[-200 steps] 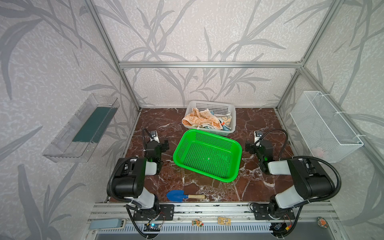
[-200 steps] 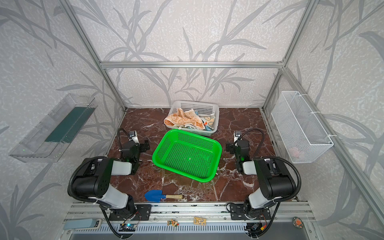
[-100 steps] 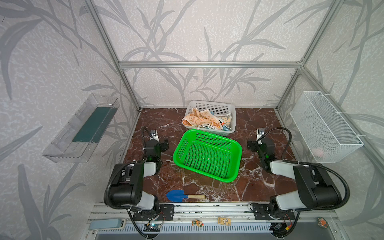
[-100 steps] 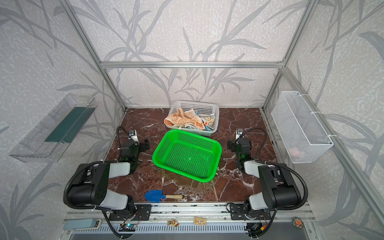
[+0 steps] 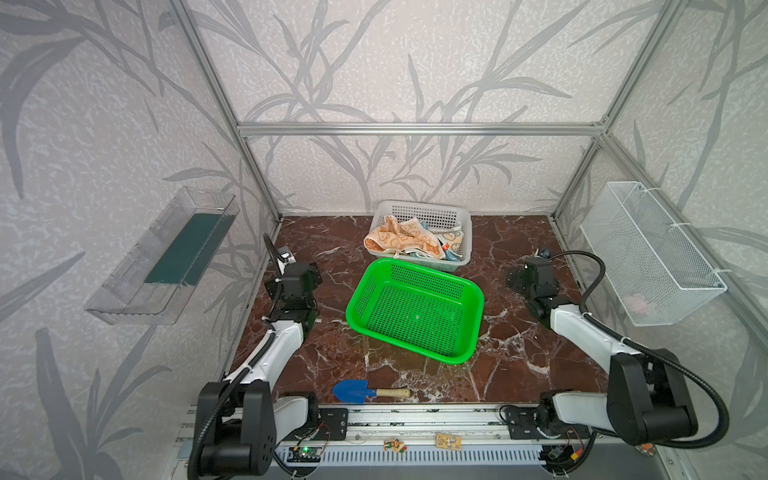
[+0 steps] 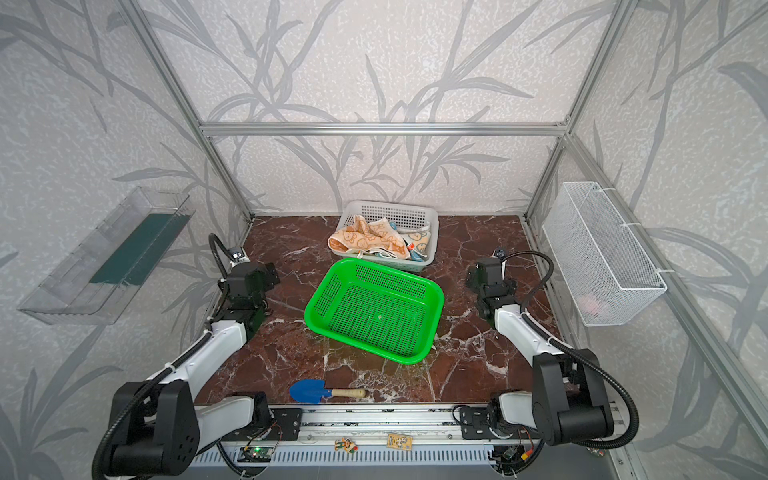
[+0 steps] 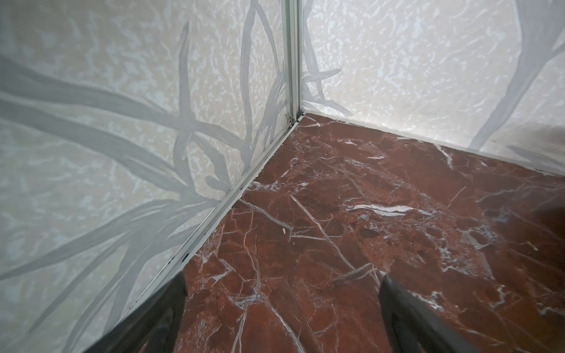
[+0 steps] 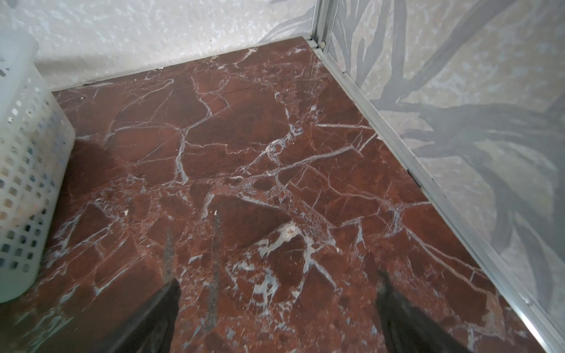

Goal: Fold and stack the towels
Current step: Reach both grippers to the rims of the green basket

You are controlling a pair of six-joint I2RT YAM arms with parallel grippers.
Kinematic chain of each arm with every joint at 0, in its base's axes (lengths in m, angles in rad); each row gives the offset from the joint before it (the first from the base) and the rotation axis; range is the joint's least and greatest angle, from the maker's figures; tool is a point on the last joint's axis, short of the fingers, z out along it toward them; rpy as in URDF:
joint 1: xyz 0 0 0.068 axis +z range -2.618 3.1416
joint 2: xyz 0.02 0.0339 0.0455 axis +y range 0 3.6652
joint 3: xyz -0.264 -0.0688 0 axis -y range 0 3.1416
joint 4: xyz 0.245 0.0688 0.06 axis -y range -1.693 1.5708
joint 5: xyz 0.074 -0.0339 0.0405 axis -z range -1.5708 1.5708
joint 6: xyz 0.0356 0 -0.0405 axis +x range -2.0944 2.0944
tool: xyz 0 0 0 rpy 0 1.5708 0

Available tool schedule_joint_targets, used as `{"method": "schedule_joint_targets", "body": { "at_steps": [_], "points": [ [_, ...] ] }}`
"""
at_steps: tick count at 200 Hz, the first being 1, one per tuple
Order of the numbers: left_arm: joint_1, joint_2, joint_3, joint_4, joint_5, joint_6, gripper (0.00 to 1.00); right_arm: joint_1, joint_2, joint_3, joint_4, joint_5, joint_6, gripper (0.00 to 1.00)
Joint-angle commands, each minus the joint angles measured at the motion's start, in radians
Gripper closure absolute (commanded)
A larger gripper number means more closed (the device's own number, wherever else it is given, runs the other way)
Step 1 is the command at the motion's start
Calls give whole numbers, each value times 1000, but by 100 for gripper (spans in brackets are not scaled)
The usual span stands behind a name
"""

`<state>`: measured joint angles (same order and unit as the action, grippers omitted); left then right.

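Towels (image 5: 401,240) lie crumpled in the white basket (image 5: 432,212) at the middle of the table's back edge, none folded: the cloth with orange bunny faces (image 6: 365,239) sits on top and spills over the front rim, the cream one with blue bunny faces (image 6: 419,241) shows beside it, and anything beneath is too buried to make out. Just in front stands an empty green basket (image 5: 415,320), skewed, in the middle of the table (image 5: 519,353); whether the two baskets touch I cannot tell. The left gripper (image 7: 282,276) hangs near the left edge, facing the back left corner, spread wide with nothing in it; the right gripper (image 8: 278,278) hangs near the right edge, facing the back right corner, likewise spread and empty. Both are well apart from the towels. A blue toy shovel (image 5: 365,391) lies at the front edge. By my reading the task is at its very start, and the step in hand is the reach for the green basket. The next move calls for both arms to swing inward and take hold of the green basket by its left and right rims; with the green basket filling the centre, flat room looks tight.
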<state>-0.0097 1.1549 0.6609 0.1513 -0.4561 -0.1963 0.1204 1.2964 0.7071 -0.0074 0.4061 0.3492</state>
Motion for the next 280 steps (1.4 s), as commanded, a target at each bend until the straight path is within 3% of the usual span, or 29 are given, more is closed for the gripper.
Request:
{"method": "schedule_joint_targets", "body": {
  "at_steps": [1,42,64,105,164,217,259,280],
  "points": [
    [-38,-49,128,-384,-21,-170,1,-2,-61,63,-251,-88,67,1],
    [-94,-119,131,-576,164,-376,1,19,-179,-11,-375,-323,116,1],
    [-125,-142,112,-643,320,-445,1,83,-211,-22,-436,-351,95,1],
    [-177,-174,98,-702,369,-485,1,180,-289,-46,-455,-422,136,1],
    [-181,-92,141,-708,466,-469,1,336,-154,-8,-409,-448,213,5],
    [-181,-57,145,-685,515,-468,1,471,-11,50,-346,-448,281,17],
    [-180,-15,195,-741,557,-471,1,539,83,99,-286,-446,386,46],
    [-179,-7,216,-762,571,-472,1,573,152,164,-288,-434,407,52]
  ]
}}
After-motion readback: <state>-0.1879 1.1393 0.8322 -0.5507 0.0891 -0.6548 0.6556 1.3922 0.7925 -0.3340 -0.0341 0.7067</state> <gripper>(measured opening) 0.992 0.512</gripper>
